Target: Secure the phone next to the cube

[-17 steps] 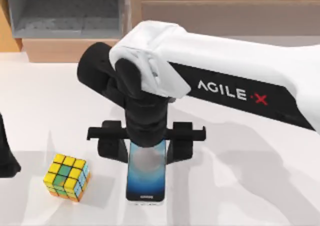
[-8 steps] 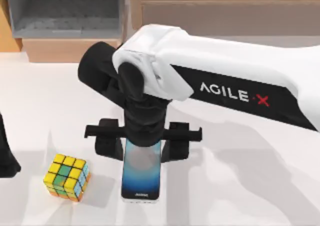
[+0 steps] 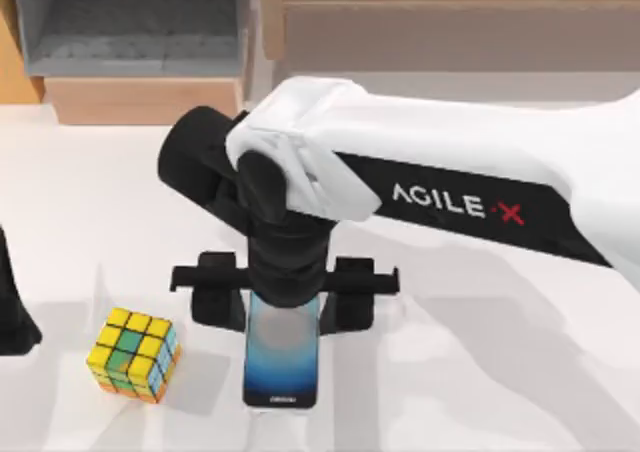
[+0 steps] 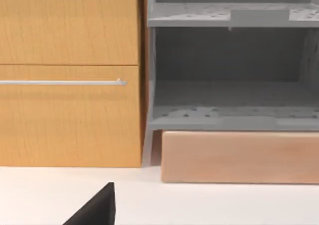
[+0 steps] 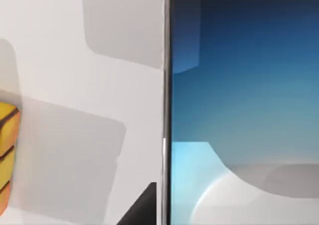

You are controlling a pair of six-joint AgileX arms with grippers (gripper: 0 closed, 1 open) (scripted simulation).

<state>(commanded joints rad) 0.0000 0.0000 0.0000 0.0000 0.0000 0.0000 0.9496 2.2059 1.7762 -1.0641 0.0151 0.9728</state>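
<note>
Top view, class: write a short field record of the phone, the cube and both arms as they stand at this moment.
phone: held in the right gripper, screen up, to the right of the cube, apart from it
cube: near the table's left, yellow-green top
right gripper: over the phone's far end, one finger at each long edge
left arm: parked at the left edge

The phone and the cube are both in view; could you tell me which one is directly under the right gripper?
The phone: the right gripper straddles its far end, while the cube sits apart toward the table's left.
</note>
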